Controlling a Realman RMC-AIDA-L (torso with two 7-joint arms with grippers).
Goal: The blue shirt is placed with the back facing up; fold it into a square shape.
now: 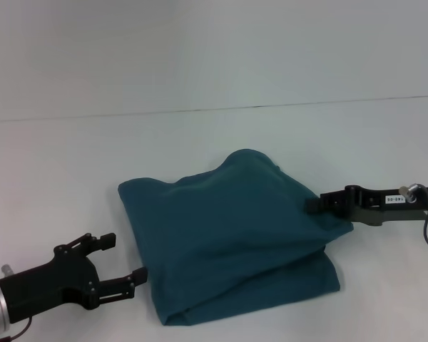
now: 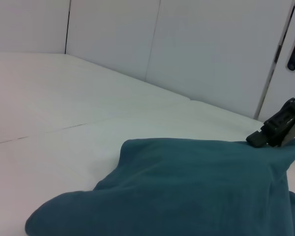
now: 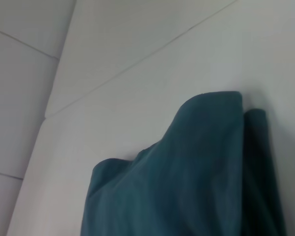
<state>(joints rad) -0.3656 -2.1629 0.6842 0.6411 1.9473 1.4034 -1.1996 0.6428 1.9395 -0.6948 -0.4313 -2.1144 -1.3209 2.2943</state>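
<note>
The blue shirt (image 1: 228,242) lies bunched into a rough folded block on the white table, its upper layer raised toward the right. My right gripper (image 1: 314,205) is at the shirt's right edge, still partly open and closing on a fold of the cloth; the left wrist view shows the same right gripper (image 2: 256,140) closing on the corner of the blue shirt (image 2: 187,191). My left gripper (image 1: 127,258) is open just off the shirt's left edge, near the table's front, with nothing between its fingers. The right wrist view shows only the blue shirt (image 3: 196,177) draped.
The white table (image 1: 64,178) stretches around the shirt, with a seam (image 1: 200,109) running across the far side. White wall panels (image 2: 201,49) stand behind.
</note>
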